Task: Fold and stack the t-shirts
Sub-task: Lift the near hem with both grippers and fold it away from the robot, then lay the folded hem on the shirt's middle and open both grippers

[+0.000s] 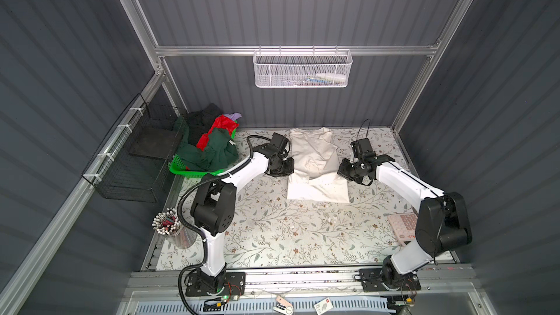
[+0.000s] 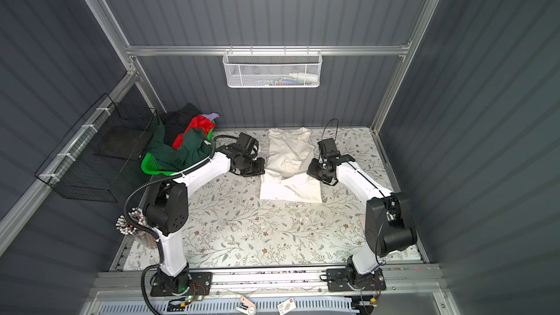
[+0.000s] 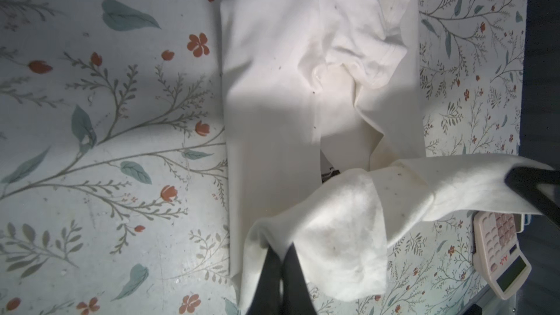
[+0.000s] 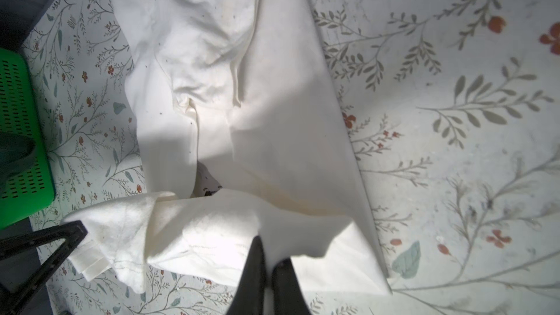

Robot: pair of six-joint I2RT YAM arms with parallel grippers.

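Left gripper [image 3: 281, 251] and right gripper [image 4: 269, 256] each pinch a lifted edge of the cream-white t-shirt [image 1: 315, 159]; its wrinkled body lies flat just beyond both.

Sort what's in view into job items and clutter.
Job: cream-white cloth t-shirt, partly folded on the floral-patterned table; heap of dark green, red, black and lavender cloth t-shirts in the green plastic basket.
Clutter: pink plastic calculator; clear jar of pens; white wire-mesh wall basket; black wire rack.

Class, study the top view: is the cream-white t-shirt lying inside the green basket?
No: the cream-white t-shirt is spread on the floral table, well apart from the green basket.
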